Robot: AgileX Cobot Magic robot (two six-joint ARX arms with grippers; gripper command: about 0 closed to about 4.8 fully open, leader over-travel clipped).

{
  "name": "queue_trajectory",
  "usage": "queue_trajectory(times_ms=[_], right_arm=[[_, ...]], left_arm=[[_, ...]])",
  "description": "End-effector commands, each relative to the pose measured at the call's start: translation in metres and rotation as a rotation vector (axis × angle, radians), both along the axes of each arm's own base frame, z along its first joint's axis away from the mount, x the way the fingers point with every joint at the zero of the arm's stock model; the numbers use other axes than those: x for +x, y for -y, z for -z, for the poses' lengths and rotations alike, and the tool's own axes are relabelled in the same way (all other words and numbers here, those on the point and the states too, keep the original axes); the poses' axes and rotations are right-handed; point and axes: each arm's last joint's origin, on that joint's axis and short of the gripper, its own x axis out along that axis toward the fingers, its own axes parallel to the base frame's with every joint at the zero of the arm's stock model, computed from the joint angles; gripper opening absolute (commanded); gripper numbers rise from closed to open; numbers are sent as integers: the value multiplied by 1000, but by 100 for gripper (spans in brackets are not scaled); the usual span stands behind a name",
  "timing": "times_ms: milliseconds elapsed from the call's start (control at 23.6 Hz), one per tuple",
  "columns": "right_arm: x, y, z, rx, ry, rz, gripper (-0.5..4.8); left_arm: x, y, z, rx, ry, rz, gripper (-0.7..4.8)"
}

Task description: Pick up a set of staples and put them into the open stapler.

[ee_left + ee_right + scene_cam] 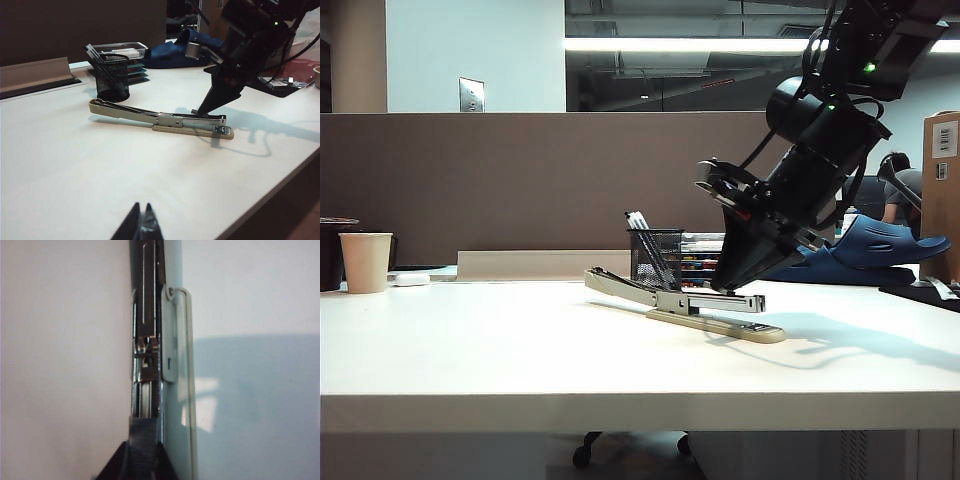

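Note:
The beige stapler (705, 303) lies open in the middle of the table, its top arm (120, 108) folded back flat toward the pen cup and its silver magazine (148, 347) exposed. My right gripper (145, 449) points steeply down over the magazine's front end (728, 286) and is shut on the set of staples (145, 432), a dark ridged bar lined up with the magazine channel. Whether the bar touches the channel I cannot tell. My left gripper (141, 206) hangs shut and empty over bare table, well short of the stapler (192, 123).
A black mesh pen cup (655, 256) with pens stands just behind the stapler. A paper cup (366, 262) sits at the far left. Blue fabric (875, 245) and a cardboard box (942, 190) are at the back right. A grey partition closes the table's far side.

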Motion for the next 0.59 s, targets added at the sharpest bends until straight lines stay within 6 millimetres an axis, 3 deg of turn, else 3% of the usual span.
queue_trajectory(times_ms=[42,127,212,423,508,593], right_arm=[[0,-1,1,-1,-4,-1,54],[0,0,1,-6,-4,2,62],[0,0,1,-7,-3,2,125],[0,0,1,-11,-5,4,123],[0,1,2,-39,4,22,81],[0,1,2,-47,6,27,80]], left_arm=[[0,0,-2,1,16,1,-6],[0,0,-2,2,16,1,-6],[0,0,-2,1,16,1,-6],[0,0,-2,1,16,1,-6],[0,0,-2,1,16,1,-6],[0,0,-2,1,16,2,-6]])
